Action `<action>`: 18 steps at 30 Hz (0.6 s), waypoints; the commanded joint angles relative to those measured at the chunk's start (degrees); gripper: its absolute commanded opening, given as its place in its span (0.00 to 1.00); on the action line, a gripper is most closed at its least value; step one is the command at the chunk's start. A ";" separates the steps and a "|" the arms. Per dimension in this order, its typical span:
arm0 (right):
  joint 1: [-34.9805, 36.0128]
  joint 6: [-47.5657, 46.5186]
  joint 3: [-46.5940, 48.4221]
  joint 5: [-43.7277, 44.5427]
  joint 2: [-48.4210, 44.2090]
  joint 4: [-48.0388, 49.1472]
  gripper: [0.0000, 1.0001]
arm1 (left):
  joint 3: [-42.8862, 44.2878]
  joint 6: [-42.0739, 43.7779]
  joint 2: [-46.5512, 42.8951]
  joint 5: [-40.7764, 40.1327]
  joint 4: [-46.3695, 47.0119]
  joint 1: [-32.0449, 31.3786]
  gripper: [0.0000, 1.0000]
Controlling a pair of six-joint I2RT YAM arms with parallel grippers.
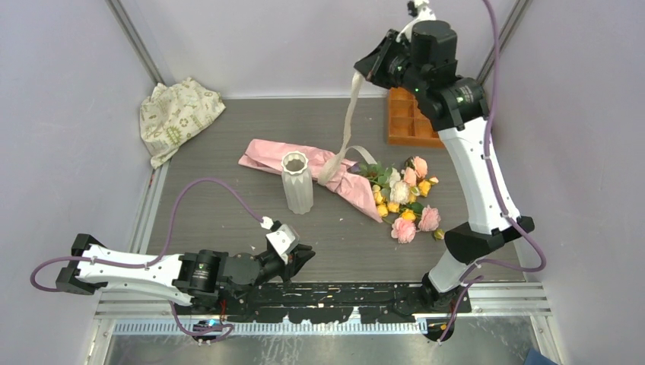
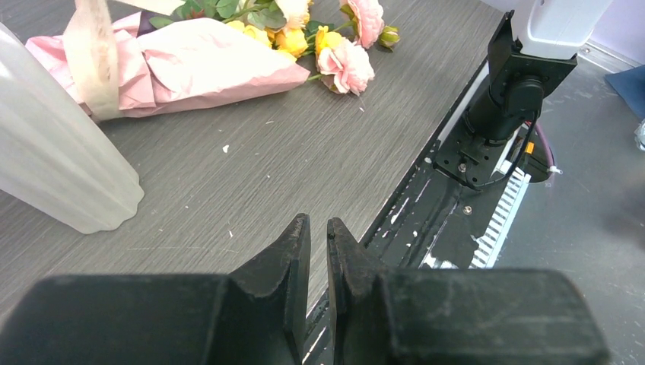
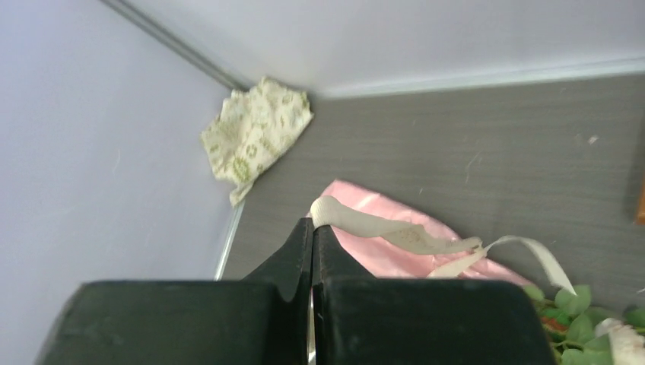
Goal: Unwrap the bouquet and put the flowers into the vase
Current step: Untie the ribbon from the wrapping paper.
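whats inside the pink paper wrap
Roses spill from the open end of the pink paper; whatever lies deeper inside, presumably their stems, is covered by the paper.

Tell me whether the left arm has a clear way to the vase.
Probably yes: only bare table lies between the empty left pincer and the upright vase; the bouquet lies beyond it.

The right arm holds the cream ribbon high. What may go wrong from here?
1. The cream ribbon, pinched in the shut right gripper, is still looped round the pink paper bouquet; more pull may drag the whole bundle instead of untying it.
2. The white ribbed vase stands close beside the paper; a dragged bouquet might tip it.
3. The left gripper is away from the bouquet, holding nothing down.
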 commanded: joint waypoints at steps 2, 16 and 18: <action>0.01 -7.06 13.59 13.31 -2.16 -3.83 0.01 | 2.10 -0.58 -0.25 -0.38 0.69 -0.05 0.16; -0.01 -20.36 1.36 50.38 -21.62 9.49 0.01 | 5.79 2.42 1.75 -1.42 -0.73 -0.04 0.16; -0.03 -22.49 -1.21 54.50 -24.61 12.06 0.01 | 6.53 2.69 2.39 -1.37 -0.86 -0.05 0.16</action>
